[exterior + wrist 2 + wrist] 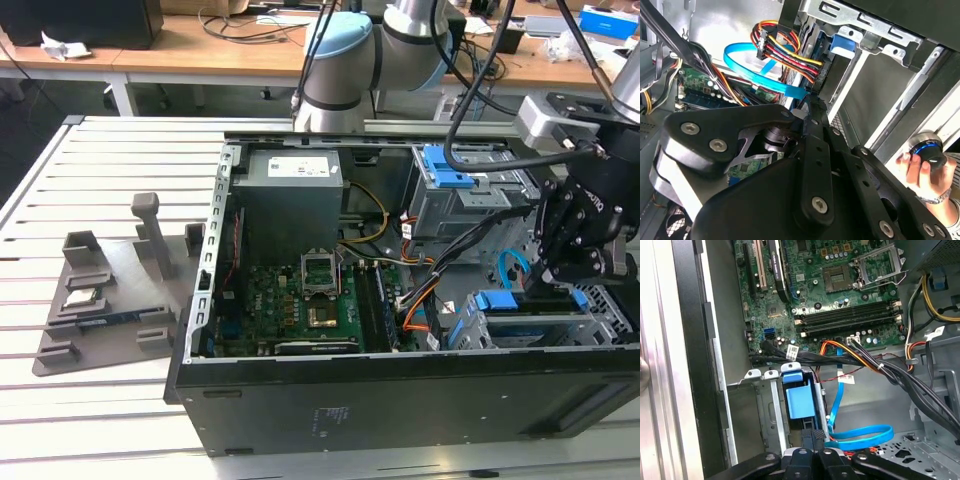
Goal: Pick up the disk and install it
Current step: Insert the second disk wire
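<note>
Gripper point(556, 275) reaches down into the open computer case point(400, 400) at the drive cage point(545, 325) — the disk point(800, 402) sits slotted there; the gripper is closed.

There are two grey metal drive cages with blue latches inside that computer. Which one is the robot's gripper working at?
The lower cage, by the case's front edge at the exterior view's right. The gripper hangs right over it; the other cage sits farther back.

One computer case point(400, 400), one motherboard point(290, 305) — two drive cages point(465, 195)
</note>
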You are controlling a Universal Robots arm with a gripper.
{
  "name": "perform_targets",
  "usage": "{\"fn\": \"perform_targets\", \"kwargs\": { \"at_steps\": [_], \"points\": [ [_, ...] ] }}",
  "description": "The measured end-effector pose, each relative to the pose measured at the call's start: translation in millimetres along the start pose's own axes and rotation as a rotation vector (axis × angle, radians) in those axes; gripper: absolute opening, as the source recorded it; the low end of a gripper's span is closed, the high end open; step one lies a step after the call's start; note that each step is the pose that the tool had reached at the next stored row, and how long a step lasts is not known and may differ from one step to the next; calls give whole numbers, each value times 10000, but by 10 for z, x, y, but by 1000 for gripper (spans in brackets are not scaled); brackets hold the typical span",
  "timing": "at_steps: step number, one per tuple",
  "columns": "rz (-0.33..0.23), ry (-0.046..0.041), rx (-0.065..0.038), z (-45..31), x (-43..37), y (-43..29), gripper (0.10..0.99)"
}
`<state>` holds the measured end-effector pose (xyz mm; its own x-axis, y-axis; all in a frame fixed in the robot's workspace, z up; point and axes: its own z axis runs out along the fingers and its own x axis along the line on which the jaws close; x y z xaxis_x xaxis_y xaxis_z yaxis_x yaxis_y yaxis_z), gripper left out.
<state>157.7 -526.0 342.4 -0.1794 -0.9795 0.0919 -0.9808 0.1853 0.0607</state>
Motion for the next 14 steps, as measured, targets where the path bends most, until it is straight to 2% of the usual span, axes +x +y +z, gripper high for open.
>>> {"fn": "perform_targets", "kwargs": {
  "at_steps": [7, 8, 9, 13, 14],
  "points": [
    [-21, -1, 2, 13, 0, 0, 114],
    [-21, 1, 2, 11, 0, 0, 176],
    [-22, -10, 2, 0, 0, 0, 176],
    [-23, 1, 3, -190, -5, 17, 176],
    [-28, 1, 2, -257, -23, 25, 161]
  ]
}}
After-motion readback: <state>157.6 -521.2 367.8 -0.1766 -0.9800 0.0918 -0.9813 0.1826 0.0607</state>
